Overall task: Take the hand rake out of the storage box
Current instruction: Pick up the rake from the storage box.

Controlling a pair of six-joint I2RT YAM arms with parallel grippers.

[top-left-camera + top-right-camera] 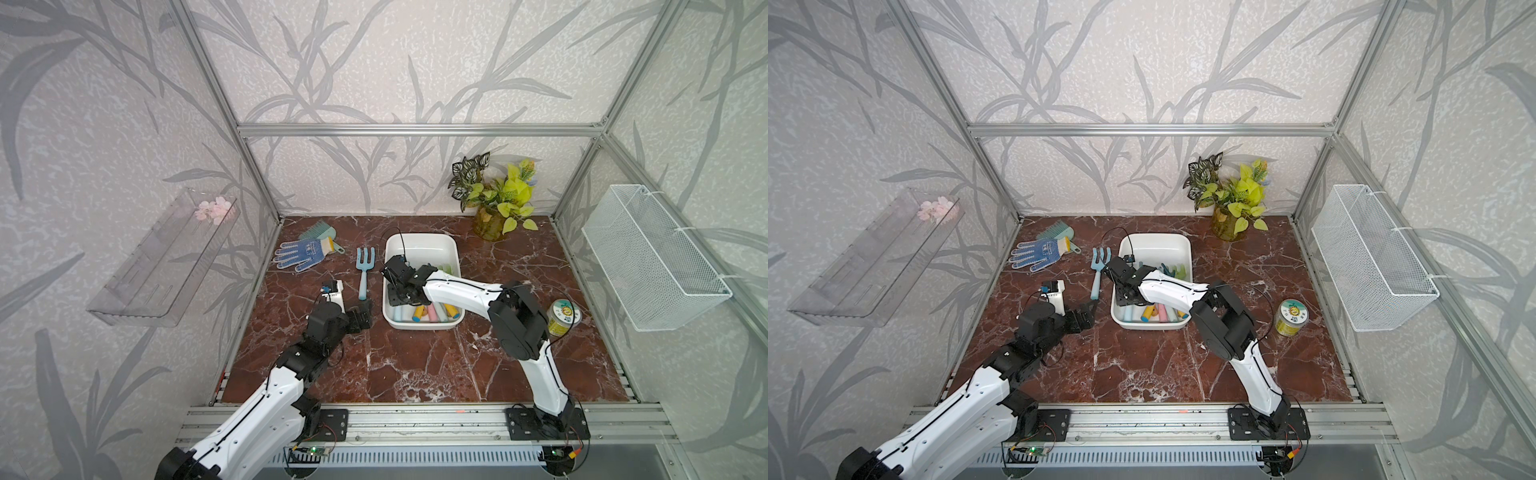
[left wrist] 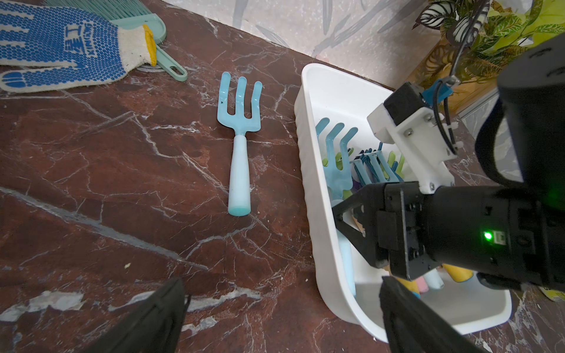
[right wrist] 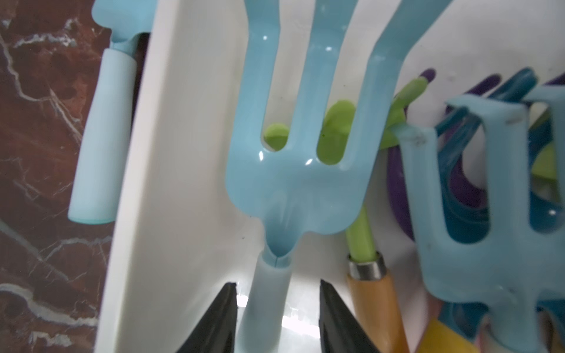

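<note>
We find the hand rake lying in the storage box along its left wall, handle pointing straight into our right gripper, whose half-open jaws flank it without pinching (the left gripper hangs wide open, empty, outside).

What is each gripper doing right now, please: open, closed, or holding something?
Left gripper: open, holding nothing.
Right gripper: open, jaws astride the handle of the light blue hand rake, not yet clamped.
</note>
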